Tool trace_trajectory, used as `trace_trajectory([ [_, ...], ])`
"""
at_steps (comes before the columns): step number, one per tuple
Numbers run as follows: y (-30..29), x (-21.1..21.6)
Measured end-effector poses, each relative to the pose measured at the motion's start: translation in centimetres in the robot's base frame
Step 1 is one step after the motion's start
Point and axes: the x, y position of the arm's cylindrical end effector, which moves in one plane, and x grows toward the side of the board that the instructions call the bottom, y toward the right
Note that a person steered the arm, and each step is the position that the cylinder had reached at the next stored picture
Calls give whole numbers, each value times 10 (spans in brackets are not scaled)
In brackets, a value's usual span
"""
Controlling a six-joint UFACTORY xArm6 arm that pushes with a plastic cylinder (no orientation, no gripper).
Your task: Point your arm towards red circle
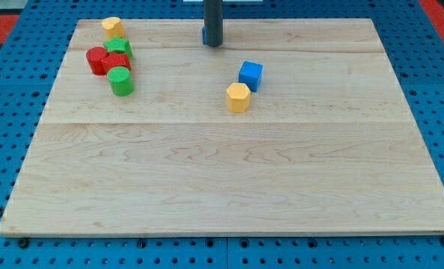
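The red circle block (96, 60) lies near the board's top left, at the left end of a tight cluster. Touching it on the right is another red block (118, 63), whose shape I cannot make out. A green block (120, 48) sits just above that, and a green cylinder (121, 81) just below. A yellow block (112, 27) lies above the cluster. My tip (214, 44) rests at the board's top middle, well to the right of the red circle and touching none of these blocks. A sliver of a blue block (204, 35) shows behind the rod.
A blue cube (250, 75) and a yellow hexagon block (238, 97) lie together right of centre, below and right of my tip. The wooden board (222, 187) lies on a blue pegboard table.
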Motion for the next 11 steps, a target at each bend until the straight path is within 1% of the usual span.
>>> trace_trajectory([
  [1, 4, 17],
  [2, -2, 121],
  [3, -69, 174],
  [4, -162, 229],
  [5, -286, 203],
  [6, -288, 178],
  [7, -284, 140],
  [8, -261, 129],
  [9, -246, 135],
  [10, -212, 135],
  [11, -279, 140],
])
